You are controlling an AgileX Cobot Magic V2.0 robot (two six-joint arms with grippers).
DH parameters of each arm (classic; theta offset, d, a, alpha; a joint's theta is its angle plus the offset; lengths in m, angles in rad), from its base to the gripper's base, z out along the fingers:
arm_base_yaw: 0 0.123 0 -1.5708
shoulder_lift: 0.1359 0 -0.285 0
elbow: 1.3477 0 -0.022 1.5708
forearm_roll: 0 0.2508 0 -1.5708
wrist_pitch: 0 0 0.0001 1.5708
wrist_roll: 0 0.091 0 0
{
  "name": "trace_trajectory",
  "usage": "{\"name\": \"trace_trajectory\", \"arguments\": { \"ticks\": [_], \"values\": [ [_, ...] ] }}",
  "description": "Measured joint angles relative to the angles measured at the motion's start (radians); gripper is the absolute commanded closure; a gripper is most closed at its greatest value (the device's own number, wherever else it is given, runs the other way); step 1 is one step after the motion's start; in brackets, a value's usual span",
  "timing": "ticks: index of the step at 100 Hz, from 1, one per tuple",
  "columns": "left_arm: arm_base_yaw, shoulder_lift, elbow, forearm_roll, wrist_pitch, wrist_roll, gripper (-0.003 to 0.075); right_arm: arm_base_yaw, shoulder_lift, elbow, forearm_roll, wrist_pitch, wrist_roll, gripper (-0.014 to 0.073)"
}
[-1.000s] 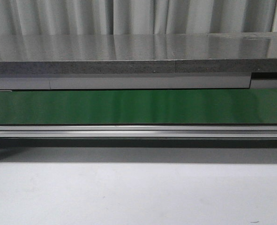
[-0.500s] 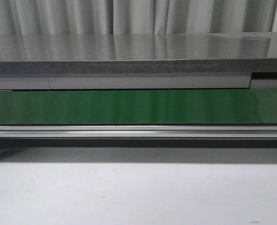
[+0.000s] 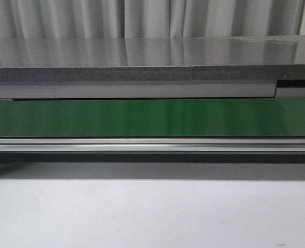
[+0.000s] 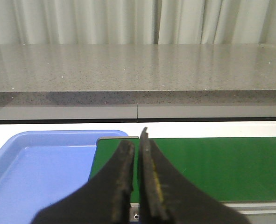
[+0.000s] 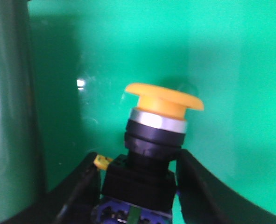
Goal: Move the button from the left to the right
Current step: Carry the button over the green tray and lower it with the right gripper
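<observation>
My right gripper [image 5: 140, 186] clasps the button [image 5: 152, 149] by its black body, yellow cap tilted, right over the green belt [image 5: 128, 46]; my left gripper [image 4: 137, 182] is clenched on nothing, above that belt's end, beside the blue tray [image 4: 39, 163].

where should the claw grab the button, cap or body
The black boxy body, not the cap. The yellow-orange cap is round, flared and overhanging, so fingers would slip; the body has flat opposite sides. The right claw already brackets it that way, a finger on either side, the cap pointing away.
</observation>
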Motion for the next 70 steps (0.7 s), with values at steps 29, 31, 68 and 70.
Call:
{"name": "trace_trajectory", "arguments": {
  "ticks": [29, 31, 68, 70],
  "values": [
    [0.000, 0.000, 0.000, 0.000, 0.000, 0.000, 0.0715, 0.000, 0.011, 0.000, 0.005, 0.000, 0.000, 0.0145],
    [0.000, 0.000, 0.000, 0.000, 0.000, 0.000, 0.0715, 0.000, 0.011, 0.000, 0.005, 0.000, 0.000, 0.0137],
    [0.000, 0.000, 0.000, 0.000, 0.000, 0.000, 0.0715, -0.019, -0.004, -0.002, 0.006, -0.002, 0.017, 0.0116],
    [0.000, 0.000, 0.000, 0.000, 0.000, 0.000, 0.0715, -0.022, -0.010, -0.002, 0.007, -0.002, 0.020, 0.0116]
  ]
}}
